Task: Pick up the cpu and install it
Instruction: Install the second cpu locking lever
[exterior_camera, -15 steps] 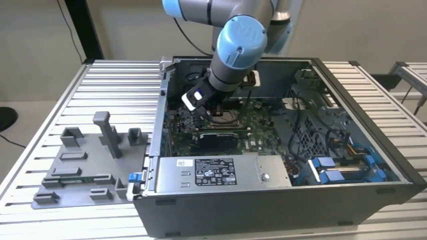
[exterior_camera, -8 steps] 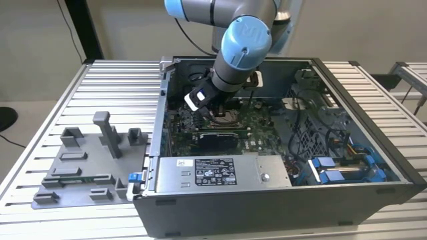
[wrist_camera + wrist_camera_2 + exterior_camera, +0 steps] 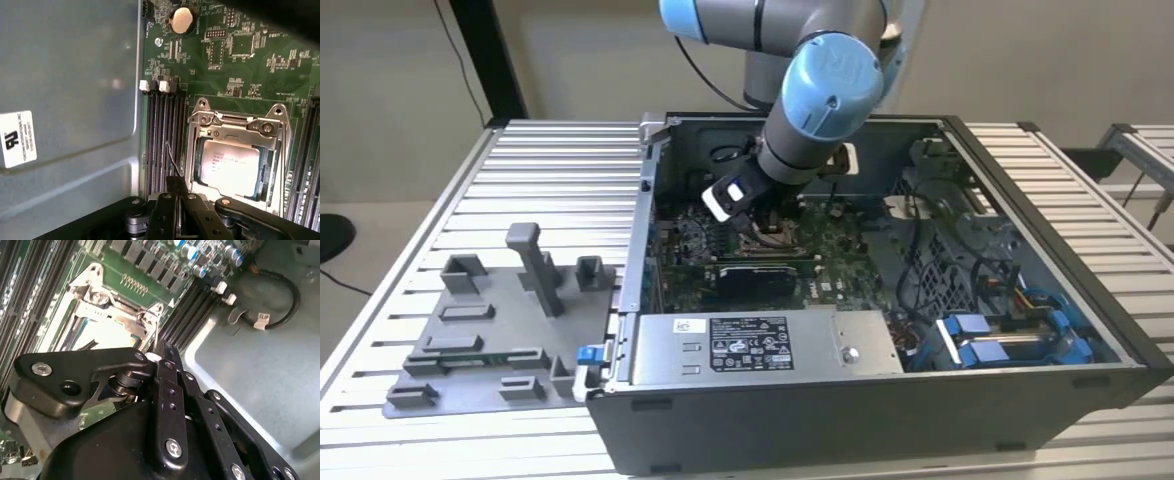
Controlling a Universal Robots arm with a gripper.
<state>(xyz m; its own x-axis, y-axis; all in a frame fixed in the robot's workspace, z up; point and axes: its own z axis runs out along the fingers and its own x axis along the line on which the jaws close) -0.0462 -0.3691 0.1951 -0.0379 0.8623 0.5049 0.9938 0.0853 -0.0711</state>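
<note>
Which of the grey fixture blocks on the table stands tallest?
The upright post near the middle of the grey fixture plate, in the exterior view; the blocks around it are all low and squat.

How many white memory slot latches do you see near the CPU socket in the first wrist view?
2. The white latches sit side by side at one end of the dark memory slots, beside the socket frame holding the cpu. The slots' other ends are hidden behind the gripper.

The gripper's (image 3: 175, 220) black linkage stops just short of the cpu's (image 3: 231, 167) near edge in the first wrist view; its fingertips can be made out.
</note>
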